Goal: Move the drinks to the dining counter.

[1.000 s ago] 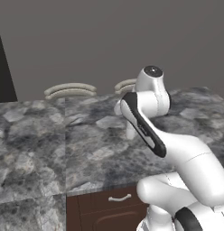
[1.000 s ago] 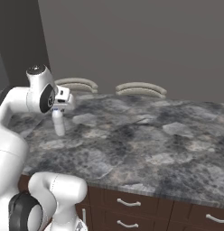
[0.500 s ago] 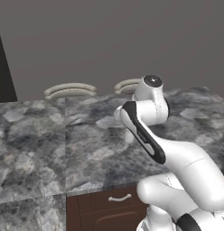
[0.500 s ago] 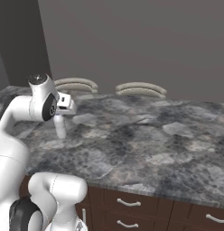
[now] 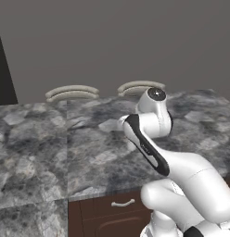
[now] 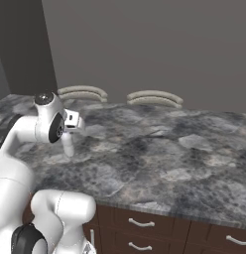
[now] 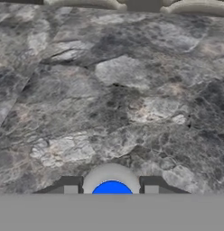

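Gripper (image 7: 111,191) pinches the blue-capped bottle (image 7: 111,187), a finger on each side of its neck. Bottle hangs upright, low over the dining counter (image 6: 159,144), near its front-left corner, stools (image 6: 154,96) along the far edge. Whether its base touches the slab cannot be told. Recommended: lower straight down, keep the bottle vertical, confirm contact, then part the fingers and withdraw upward without brushing the cap.

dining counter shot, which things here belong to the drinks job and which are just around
Job:
- blue-capped bottle, held in the gripper
- dining counter, under the bottle

Just around:
- two curved-back stools on its far side
- brown drawers under the near edge
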Available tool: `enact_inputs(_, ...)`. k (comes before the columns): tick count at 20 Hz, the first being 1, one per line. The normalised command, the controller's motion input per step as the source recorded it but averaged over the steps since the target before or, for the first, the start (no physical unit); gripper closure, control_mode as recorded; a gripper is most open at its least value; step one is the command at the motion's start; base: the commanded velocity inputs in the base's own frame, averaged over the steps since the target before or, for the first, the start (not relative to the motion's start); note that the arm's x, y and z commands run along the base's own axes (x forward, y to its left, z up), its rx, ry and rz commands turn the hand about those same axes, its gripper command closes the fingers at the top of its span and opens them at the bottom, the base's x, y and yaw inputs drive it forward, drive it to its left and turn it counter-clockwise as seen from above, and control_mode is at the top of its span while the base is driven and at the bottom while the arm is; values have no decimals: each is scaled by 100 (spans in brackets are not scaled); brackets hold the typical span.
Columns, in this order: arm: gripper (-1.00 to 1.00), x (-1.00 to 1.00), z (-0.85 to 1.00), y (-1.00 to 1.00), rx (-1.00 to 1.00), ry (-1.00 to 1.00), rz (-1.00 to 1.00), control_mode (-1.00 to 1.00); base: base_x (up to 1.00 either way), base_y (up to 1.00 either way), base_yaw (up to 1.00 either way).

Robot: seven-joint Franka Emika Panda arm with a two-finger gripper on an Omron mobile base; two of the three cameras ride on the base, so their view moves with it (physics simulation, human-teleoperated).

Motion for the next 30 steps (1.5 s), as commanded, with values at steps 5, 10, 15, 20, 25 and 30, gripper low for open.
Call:
enact_inputs(5, 100, 4, -25, 0, 0, -5, 0, -100, 0, 0, 0)
enact_inputs(10, 100, 1, -29, 0, 0, -2, 0, -100, 0, 0, 0)
enact_inputs(15, 100, 6, -31, 0, 0, 0, 0, -100, 0, 0, 0)
enact_inputs(20, 100, 3, -28, 0, 1, 0, 0, -100, 0, 0, 0)
enact_inputs(25, 100, 0, -32, 0, 3, -1, 0, -100, 0, 0, 0)
enact_inputs(30, 100, 0, -36, 0, 4, -3, 0, -100, 0, 0, 0)
